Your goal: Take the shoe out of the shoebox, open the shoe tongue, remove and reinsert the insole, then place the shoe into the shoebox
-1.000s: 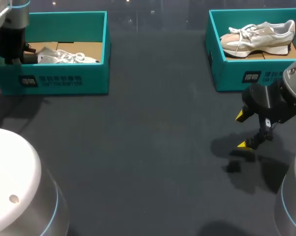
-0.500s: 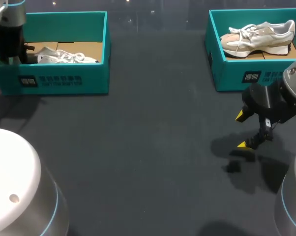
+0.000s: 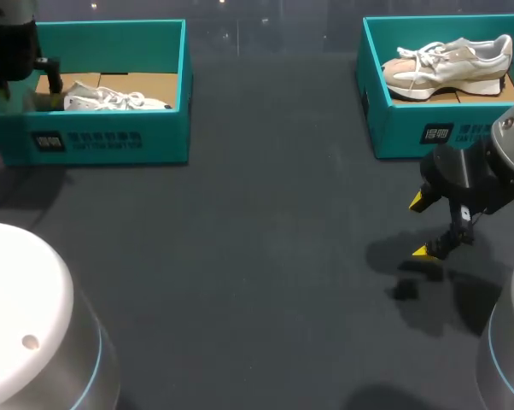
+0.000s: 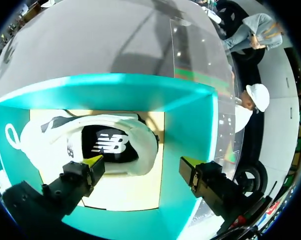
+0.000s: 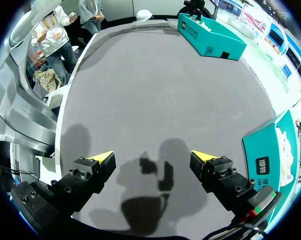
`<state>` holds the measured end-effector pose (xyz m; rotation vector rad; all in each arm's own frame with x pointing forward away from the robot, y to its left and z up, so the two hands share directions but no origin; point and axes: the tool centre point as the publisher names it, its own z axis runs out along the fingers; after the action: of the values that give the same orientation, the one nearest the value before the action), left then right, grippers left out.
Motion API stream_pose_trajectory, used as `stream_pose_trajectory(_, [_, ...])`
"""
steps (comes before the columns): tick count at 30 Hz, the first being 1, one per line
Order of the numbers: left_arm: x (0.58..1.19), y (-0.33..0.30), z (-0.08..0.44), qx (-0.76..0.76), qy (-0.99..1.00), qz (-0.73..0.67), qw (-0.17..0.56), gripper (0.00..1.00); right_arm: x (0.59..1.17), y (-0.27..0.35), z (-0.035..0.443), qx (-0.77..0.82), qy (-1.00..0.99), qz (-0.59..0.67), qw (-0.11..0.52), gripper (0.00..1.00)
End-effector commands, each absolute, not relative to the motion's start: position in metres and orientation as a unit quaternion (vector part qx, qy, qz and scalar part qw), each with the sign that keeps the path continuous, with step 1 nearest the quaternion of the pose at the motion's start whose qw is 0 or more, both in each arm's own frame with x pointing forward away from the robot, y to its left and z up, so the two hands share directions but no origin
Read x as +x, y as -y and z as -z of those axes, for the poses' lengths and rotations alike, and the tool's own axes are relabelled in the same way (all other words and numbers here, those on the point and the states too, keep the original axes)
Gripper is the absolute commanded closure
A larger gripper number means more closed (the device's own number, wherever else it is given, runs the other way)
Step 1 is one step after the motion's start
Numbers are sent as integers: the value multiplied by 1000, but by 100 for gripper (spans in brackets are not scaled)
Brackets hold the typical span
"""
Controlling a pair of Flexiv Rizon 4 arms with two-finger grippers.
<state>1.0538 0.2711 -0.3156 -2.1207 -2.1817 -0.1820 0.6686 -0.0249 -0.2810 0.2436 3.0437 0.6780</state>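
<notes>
Hovering at the upper left of the head view, the left gripper [image 4: 141, 165] hangs over the near end of the left shoebox [image 3: 103, 141] with its jaws wide apart and nothing between them. In the wrist view, one yellow tip sits above the collar rim of the white sneaker [image 4: 90, 142] and the other above the box's end wall. The sneaker lies inside that box, heel towards the gripper, its dark insole showing through the opening.

I judge the shoe light, with a soft, yielding upper and loose laces that could snag. The heel and sole should be stiffer, so the padded heel collar looks like the best place to pinch: one finger inside the opening, one outside.

At the lower right, the right gripper [image 3: 421, 225] hangs over bare table [image 3: 257, 256], jaws spread and empty. It is just below the right shoebox [image 3: 428, 132], which holds a beige-and-white sneaker [image 3: 449, 64].

Compared with a second ago, the left arm has moved towards the top edge of the head view, uncovering more of the sneaker's heel. The shoe itself and the right arm have not shifted.
</notes>
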Motion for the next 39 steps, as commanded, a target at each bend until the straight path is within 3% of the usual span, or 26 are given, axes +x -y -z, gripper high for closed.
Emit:
stream_pose_trajectory(1, [1041, -267, 283, -698, 713, 58, 31, 0, 667, 24, 282, 78, -973, -216, 8, 0])
stream_pose_trajectory(20, [1006, -259, 176, -717, 696, 27, 12, 0, 667, 24, 282, 78, -973, -216, 8, 0])
stream_pose_trajectory(39, [1001, -260, 164, -722, 691, 23, 19, 0, 676, 24, 278, 89, -974, -210, 19, 0])
